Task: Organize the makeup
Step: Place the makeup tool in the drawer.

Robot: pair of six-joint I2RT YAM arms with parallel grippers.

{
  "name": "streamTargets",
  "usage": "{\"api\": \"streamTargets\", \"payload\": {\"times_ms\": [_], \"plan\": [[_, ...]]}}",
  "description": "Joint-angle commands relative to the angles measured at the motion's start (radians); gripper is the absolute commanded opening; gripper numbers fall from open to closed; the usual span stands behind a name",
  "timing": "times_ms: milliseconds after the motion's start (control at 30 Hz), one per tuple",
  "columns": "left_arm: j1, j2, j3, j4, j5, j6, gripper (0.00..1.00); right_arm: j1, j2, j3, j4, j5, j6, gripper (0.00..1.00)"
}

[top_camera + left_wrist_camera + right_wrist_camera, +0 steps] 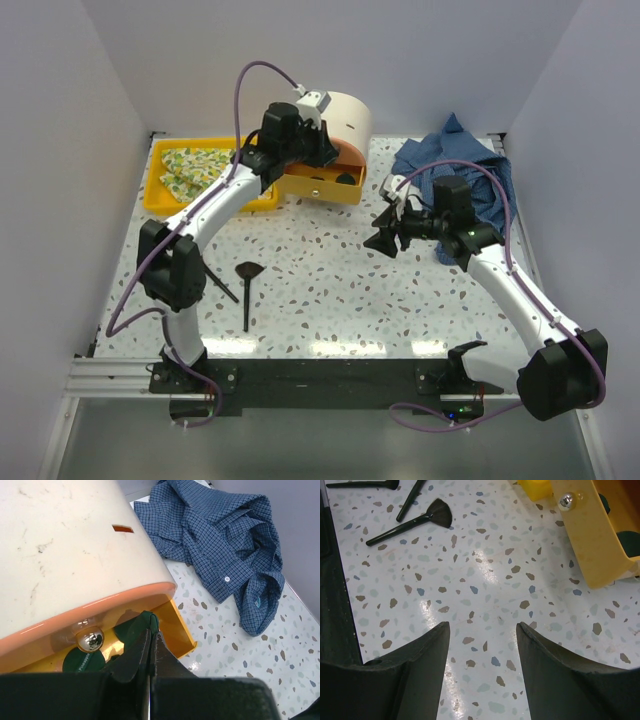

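Note:
My left gripper [328, 155] [151, 630] is shut on the edge of a dark green disc [146, 620] at the mouth of the yellow drawer [322, 187] [181, 626] of a cream box [347, 118] [75, 545]. Another green disc [82, 661] lies in the drawer. A fan-headed brush [247, 290] [415, 522] and a thin brush [222, 288] [412, 497] lie on the table at front left. My right gripper [381, 240] [482, 630] is open and empty over bare table right of the drawer. No palettes are in view.
A blue checked cloth [460, 160] [225, 535] is heaped at the back right. A yellow tray [160, 197] with the leaf-patterned cloth [195, 165] stands at the back left. White walls close in the table.

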Motion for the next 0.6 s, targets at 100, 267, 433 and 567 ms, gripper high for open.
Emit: {"api": "streamTargets", "payload": {"times_ms": [100, 267, 433, 567], "plan": [[0.010, -0.006, -0.002, -0.013, -0.040, 0.038, 0.00, -0.007, -0.028, 0.008, 0.009, -0.035, -0.014, 0.60], [0.012, 0.002, -0.032, -0.013, -0.047, 0.055, 0.00, -0.007, -0.027, 0.005, 0.011, -0.035, -0.014, 0.60], [0.016, 0.027, -0.016, -0.020, -0.057, 0.045, 0.22, -0.012, -0.025, 0.005, 0.011, -0.035, -0.014, 0.60], [0.016, 0.027, 0.007, -0.030, -0.075, 0.042, 0.44, -0.012, -0.025, 0.006, 0.011, -0.038, -0.012, 0.60]]}}
